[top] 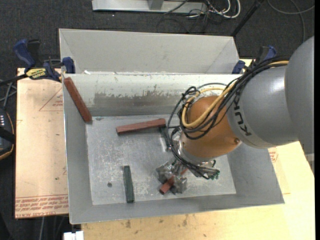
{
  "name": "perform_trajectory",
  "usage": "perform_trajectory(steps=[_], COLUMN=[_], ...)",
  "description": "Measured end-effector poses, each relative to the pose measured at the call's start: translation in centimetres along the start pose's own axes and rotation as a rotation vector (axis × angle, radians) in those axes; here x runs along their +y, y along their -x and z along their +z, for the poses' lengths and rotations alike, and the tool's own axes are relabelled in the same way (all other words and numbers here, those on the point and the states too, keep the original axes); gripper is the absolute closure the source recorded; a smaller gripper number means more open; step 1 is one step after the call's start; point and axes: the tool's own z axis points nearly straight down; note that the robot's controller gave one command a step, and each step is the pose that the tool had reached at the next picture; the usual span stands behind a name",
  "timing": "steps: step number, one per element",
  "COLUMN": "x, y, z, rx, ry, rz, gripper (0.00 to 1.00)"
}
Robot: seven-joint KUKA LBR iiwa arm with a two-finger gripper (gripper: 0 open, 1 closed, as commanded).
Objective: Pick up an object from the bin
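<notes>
Half-hidden under gripper (pixel 172 180): small reddish-brown block (pixel 165 188), by front wall of bin (pixel 150 210). Probably light, stiff; best pinched across narrow sides. Cannot tell claw's opening.

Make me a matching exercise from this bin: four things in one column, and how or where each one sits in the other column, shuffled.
Things
1. reddish-brown bar at the left wall
2. reddish-brown bar in mid-bin
3. dark green bar
4. small red piece

States
A. lying flat on the floor, right end up against a second dark green piece
B. right at the gripper
C. leaning, upper end up at the bin rim
D. near the front wall, left of the gripper

Pairs: 1-C, 2-A, 3-D, 4-B
</notes>
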Motion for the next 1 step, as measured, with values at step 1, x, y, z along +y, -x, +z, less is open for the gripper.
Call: perform_trajectory(steps=[1], x=[-0.05], y=[-0.01], z=[-0.06], rx=[0.0], ry=[0.001], rz=[-0.006], gripper=[1.0])
